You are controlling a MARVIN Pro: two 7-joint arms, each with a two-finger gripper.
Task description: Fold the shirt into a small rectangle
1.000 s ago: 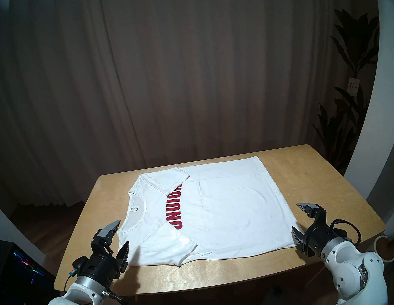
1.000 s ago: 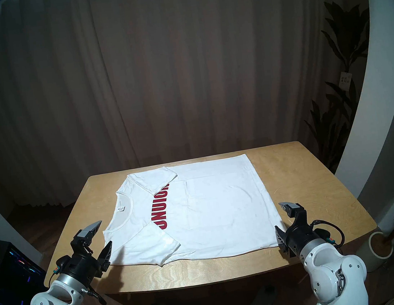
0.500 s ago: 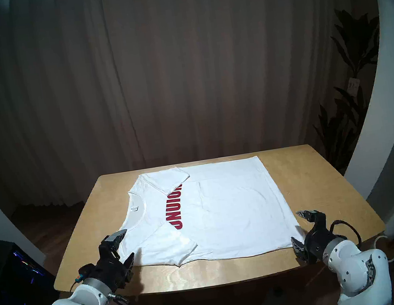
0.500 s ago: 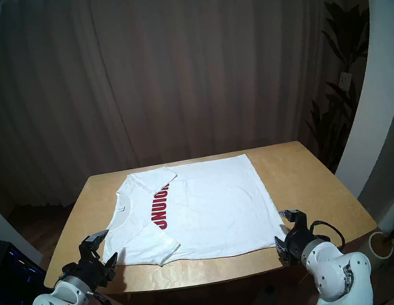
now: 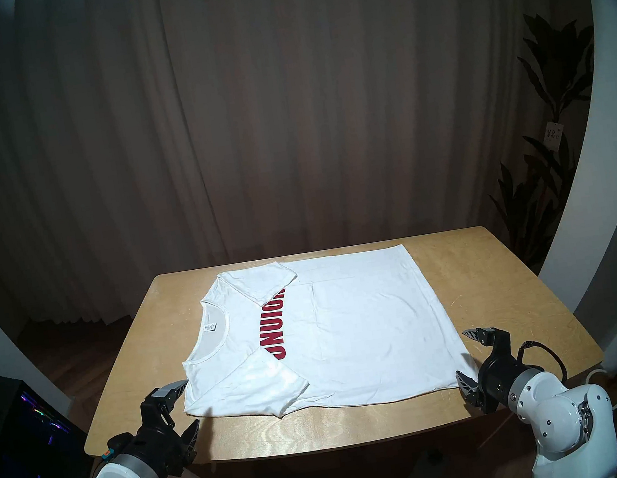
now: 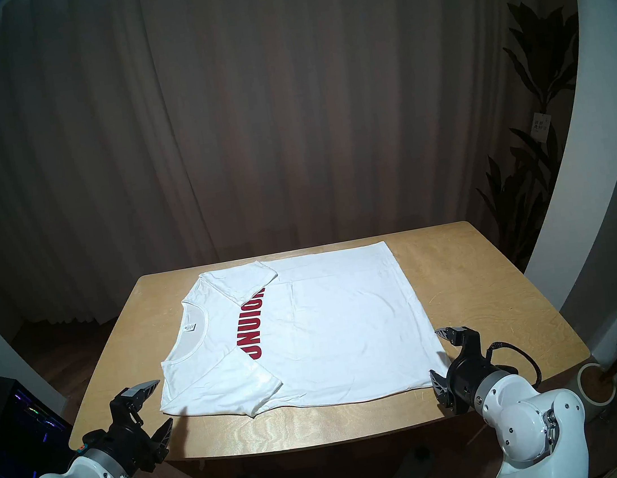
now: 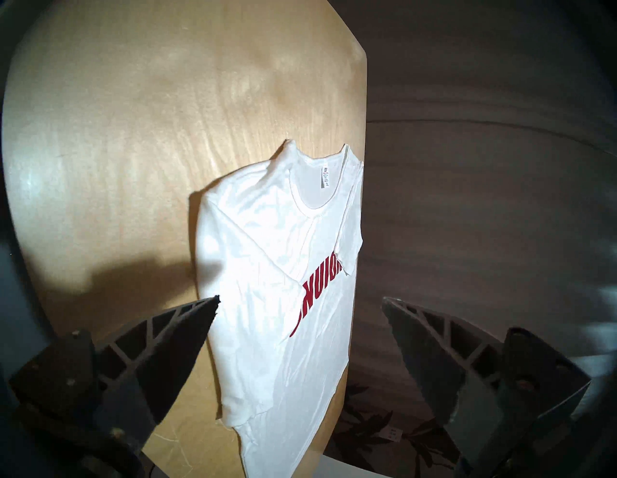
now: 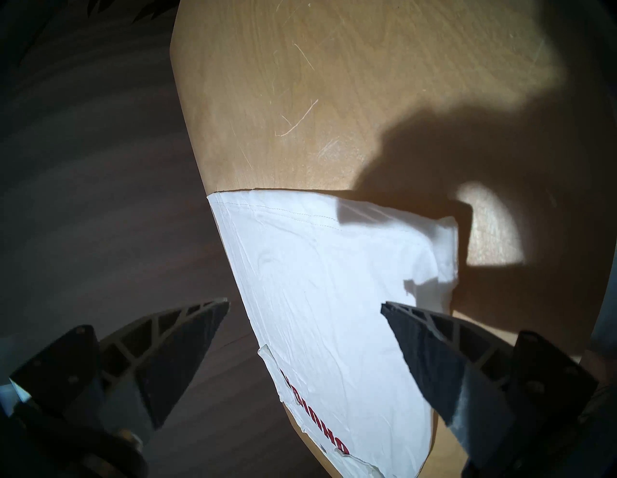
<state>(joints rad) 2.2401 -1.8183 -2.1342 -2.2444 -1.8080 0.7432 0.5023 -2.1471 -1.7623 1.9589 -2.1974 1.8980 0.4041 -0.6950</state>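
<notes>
The white T-shirt (image 5: 351, 329) lies flat on the wooden table (image 5: 483, 287), neck to the left, hem to the right. Both short sleeves are folded in over the chest and partly cover the red block letters (image 5: 274, 330). The shirt also shows in the right head view (image 6: 331, 328), the left wrist view (image 7: 277, 283) and the right wrist view (image 8: 334, 300). My left gripper (image 5: 192, 402) is open and empty beside the shirt's near left shoulder corner. My right gripper (image 5: 462, 353) is open and empty at the near right hem corner.
The table's near edge (image 5: 327, 443) runs just in front of both grippers. Bare wood surrounds the shirt on the left and right. A dark computer case (image 5: 29, 430) stands on the floor at the left. Plants (image 5: 558, 118) stand at the right, a curtain behind.
My left gripper has drawn back toward me and slightly to the left, staying open. My right gripper sank slightly toward the hem corner, still open. The shirt has not moved.
</notes>
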